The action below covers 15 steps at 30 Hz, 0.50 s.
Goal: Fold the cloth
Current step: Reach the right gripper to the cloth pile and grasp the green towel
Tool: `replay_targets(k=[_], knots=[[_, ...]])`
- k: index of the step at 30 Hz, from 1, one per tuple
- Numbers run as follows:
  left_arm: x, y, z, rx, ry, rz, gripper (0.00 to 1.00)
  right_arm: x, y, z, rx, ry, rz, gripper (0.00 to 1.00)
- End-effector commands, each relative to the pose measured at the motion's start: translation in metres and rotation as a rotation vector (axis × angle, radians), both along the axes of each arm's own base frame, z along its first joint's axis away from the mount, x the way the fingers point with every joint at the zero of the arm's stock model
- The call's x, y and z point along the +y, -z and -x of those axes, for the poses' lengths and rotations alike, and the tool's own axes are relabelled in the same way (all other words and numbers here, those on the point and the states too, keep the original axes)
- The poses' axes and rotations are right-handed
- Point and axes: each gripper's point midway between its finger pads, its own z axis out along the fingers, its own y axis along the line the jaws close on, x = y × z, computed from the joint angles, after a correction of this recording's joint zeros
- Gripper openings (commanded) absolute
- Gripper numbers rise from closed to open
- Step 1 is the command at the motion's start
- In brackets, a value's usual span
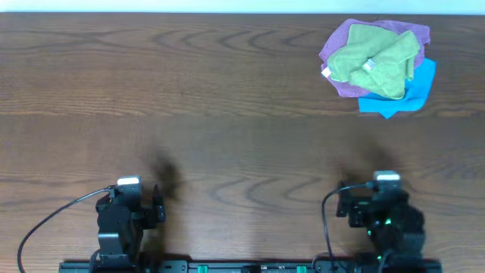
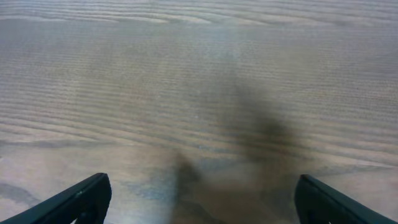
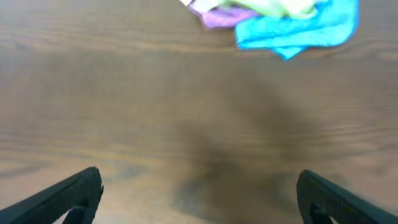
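The lime-green cloth (image 1: pixel 373 51) lies crumpled on top of a pile of cloths at the far right of the table, with a small white tag (image 1: pixel 369 66) showing near its middle. Its near edge shows as a bright strip at the top of the right wrist view (image 3: pixel 273 6). My left gripper (image 1: pixel 130 199) (image 2: pixel 202 199) is open and empty over bare wood at the near left. My right gripper (image 1: pixel 383 199) (image 3: pixel 199 196) is open and empty at the near right, well short of the pile.
Under the green cloth lie a purple cloth (image 1: pixel 341 44) (image 3: pixel 214 17) and a bright blue cloth (image 1: pixel 413 92) (image 3: pixel 298 31). I cannot make out a second, duller green cloth apart from the top one. The table (image 1: pixel 189 98) is dark wood, with its far edge just behind the pile.
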Motion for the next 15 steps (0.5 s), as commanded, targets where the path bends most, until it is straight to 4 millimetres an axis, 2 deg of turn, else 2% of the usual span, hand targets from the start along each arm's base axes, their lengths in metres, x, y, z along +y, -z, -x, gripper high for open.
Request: replay_targets(k=[1, 4, 9, 12, 15], knots=[[0.002, 0.003, 0.000, 0.006, -0.003, -0.015, 0.95, -0.012, -0.040, -0.009, 0.013, 0.089, -0.030, 0.99], [0.002, 0.003, 0.000, 0.006, -0.003, -0.015, 0.95, -0.019, -0.068, -0.024, 0.077, 0.121, -0.039, 0.99], [0.002, 0.004, 0.000, 0.006, -0.003, -0.015, 0.95, -0.026, -0.108, -0.069, 0.164, 0.154, -0.056, 0.99], [0.002, 0.003, 0.000, 0.006, -0.003, -0.015, 0.95, -0.033, -0.123, -0.102, 0.214, 0.171, -0.065, 0.99], [0.002, 0.004, 0.000, 0.006, -0.003, -0.015, 0.95, -0.041, -0.129, -0.136, 0.261, 0.185, -0.067, 0.99]])
